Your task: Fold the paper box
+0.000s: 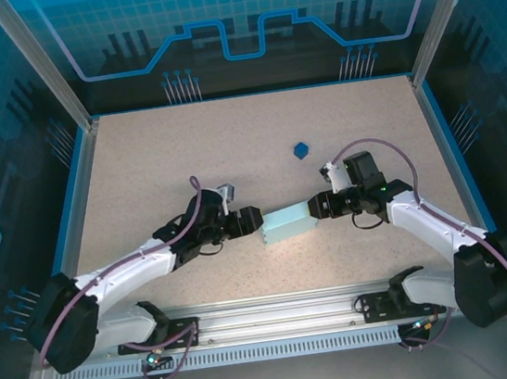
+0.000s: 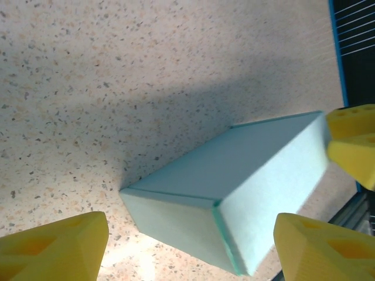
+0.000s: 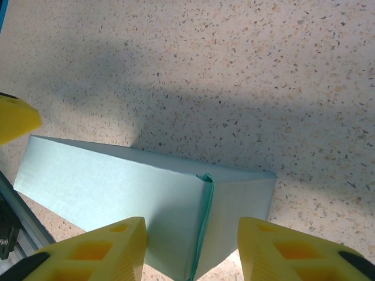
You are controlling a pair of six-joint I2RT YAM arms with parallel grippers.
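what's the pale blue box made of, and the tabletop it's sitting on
The paper box looks like thin matte card: flat pale blue faces with no shine, crisp folded edges, and a thin darker cut edge along the seam. The tabletop looks like a hard, dull-finished laminate or stone-look composite, beige with dark and orange flecks. The look leaves open which.
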